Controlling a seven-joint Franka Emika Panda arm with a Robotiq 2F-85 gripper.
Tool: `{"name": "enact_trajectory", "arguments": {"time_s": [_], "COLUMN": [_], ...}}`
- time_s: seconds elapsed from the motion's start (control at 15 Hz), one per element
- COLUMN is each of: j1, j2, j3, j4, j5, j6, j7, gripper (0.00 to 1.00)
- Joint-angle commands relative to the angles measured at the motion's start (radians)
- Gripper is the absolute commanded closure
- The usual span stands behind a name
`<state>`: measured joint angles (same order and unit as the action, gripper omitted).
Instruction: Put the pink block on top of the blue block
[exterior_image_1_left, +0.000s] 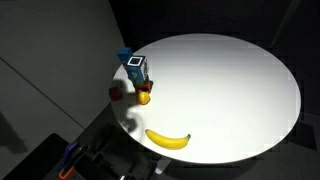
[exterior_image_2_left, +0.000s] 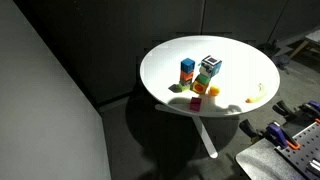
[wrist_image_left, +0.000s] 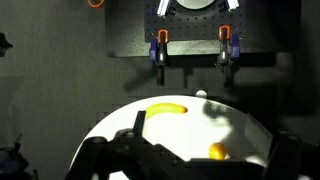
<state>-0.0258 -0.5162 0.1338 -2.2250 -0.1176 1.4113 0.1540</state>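
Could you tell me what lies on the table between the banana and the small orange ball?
Nothing: that stretch of table between banana and orange ball is bare, in the wrist view.

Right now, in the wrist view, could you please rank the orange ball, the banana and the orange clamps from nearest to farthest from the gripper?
1. Orange ball, on the table just ahead of the gripper.
2. Banana, near the table's far edge.
3. Orange clamps, on the dark bench beyond the table.

The small pink block (exterior_image_2_left: 196, 103) rests on the desk (exterior_image_2_left: 240, 55) near its edge; the bright-blue block (exterior_image_2_left: 187, 65) stands nearby, not touching it.
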Motion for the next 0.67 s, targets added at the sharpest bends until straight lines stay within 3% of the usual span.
{"name": "enact_trajectory", "arguments": {"time_s": [0.0, 0.6], "j1": [0.022, 0.032], "j2": [0.002, -0.006], "j3": [-0.017, -0.020], "j4": [0.003, -0.028], "j5": [-0.006, -0.006], "j6": [-0.003, 0.017], "j7": [0.009, 0.008], "gripper": [0.00, 0.00]}}
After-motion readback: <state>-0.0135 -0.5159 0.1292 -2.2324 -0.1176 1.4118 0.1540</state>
